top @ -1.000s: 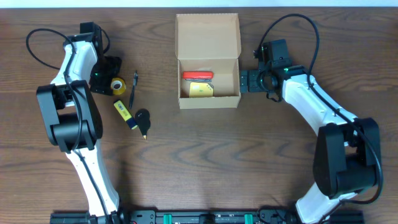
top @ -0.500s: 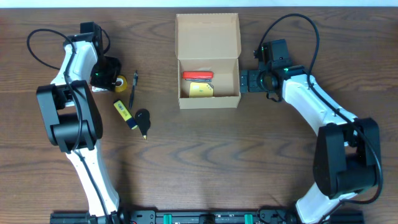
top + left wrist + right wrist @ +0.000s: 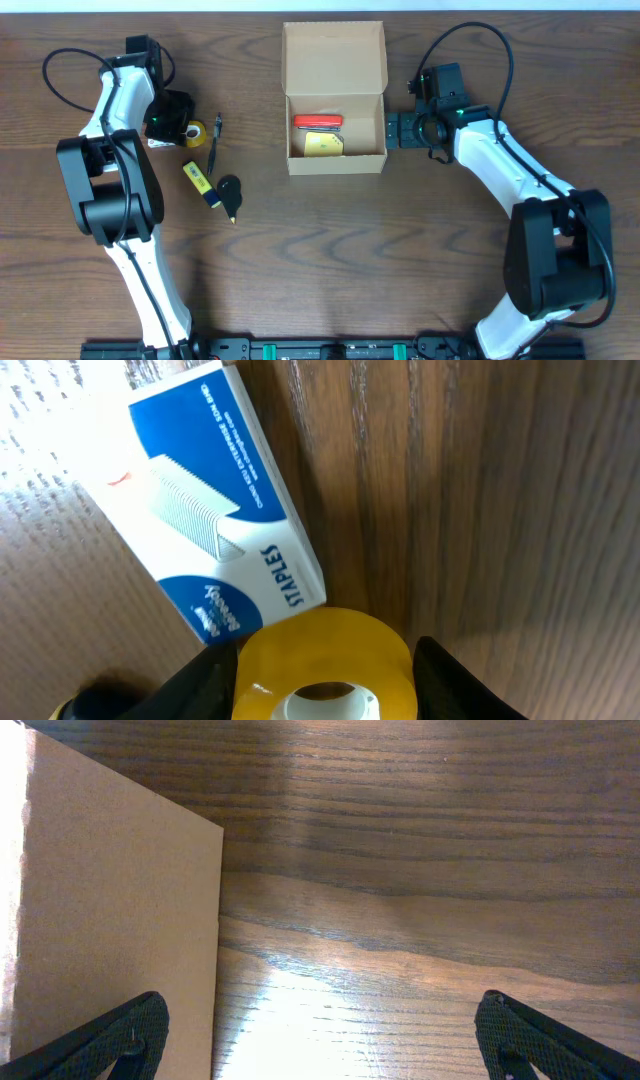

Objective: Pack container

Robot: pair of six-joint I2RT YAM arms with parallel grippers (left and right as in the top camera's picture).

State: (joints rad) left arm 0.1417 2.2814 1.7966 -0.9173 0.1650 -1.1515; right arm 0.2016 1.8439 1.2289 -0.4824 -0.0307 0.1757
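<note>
The container [image 3: 336, 62] is a tan cardboard box, open, its flap lid folded back. Inside lie a red item [image 3: 317, 122] and a yellow item [image 3: 322, 145]. My left gripper [image 3: 186, 128] is at the far left, its fingers closed against both sides of a yellow tape roll [image 3: 195, 130]. In the left wrist view the roll [image 3: 325, 650] fills the gap between the fingers [image 3: 325, 680], beside a blue-and-white staples box [image 3: 200, 520]. My right gripper [image 3: 392, 131] is open and empty at the box's right wall [image 3: 110, 920]; its fingers [image 3: 320, 1040] are spread wide.
A black pen [image 3: 213, 140], a yellow-and-blue stick-shaped item [image 3: 199, 182] and a small black item [image 3: 230, 193] lie on the wooden table between the left arm and the box.
My left gripper has moved onto the yellow tape roll, which shifted slightly up and right and is now partly covered. The right arm has not moved.
</note>
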